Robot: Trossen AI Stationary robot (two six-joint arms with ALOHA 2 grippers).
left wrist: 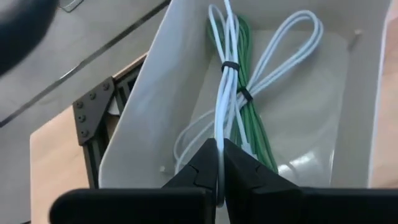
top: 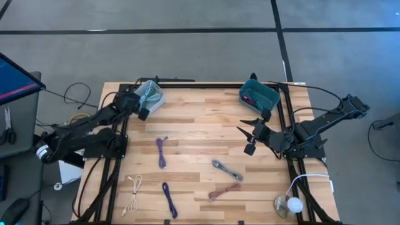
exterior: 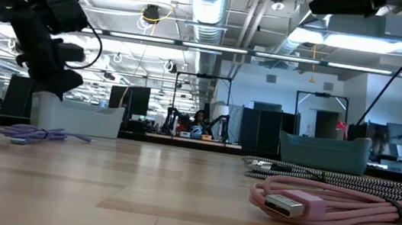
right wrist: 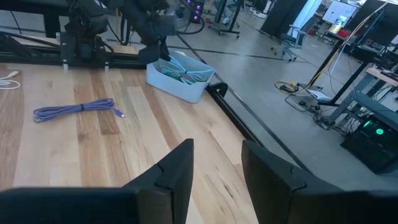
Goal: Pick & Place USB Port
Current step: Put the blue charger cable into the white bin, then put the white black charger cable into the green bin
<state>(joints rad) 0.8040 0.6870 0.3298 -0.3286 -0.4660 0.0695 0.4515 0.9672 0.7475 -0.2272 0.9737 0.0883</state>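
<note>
A bundled white USB cable (left wrist: 222,93) lies in the white bin (left wrist: 146,106) beside a green cable (left wrist: 252,121). This bin (top: 152,95) stands at the table's far left. My left gripper (left wrist: 219,146) reaches into it, shut on the white cable; the high view shows the gripper (top: 144,107) at the bin's near side. My right gripper (right wrist: 217,165) is open and holds nothing. It hovers over the table (top: 253,136) in front of the teal bin (top: 259,95) at the far right. My left gripper pinches the white cable at the bundle's near end (left wrist: 219,163) between its two fingertips. The fingers slant down into the bin from its near side and lie along the cable. The rest of the bundle runs away from the fingers across the bin floor.
Loose cables lie on the table: a purple one (top: 162,151), a blue one (top: 169,199), a grey one (top: 226,170), a pink one (top: 224,191) and a cream one (top: 132,192). The pink cable's USB plug (exterior: 282,205) shows small at the low view's right front. A white lamp (top: 289,204) stands at the near right.
</note>
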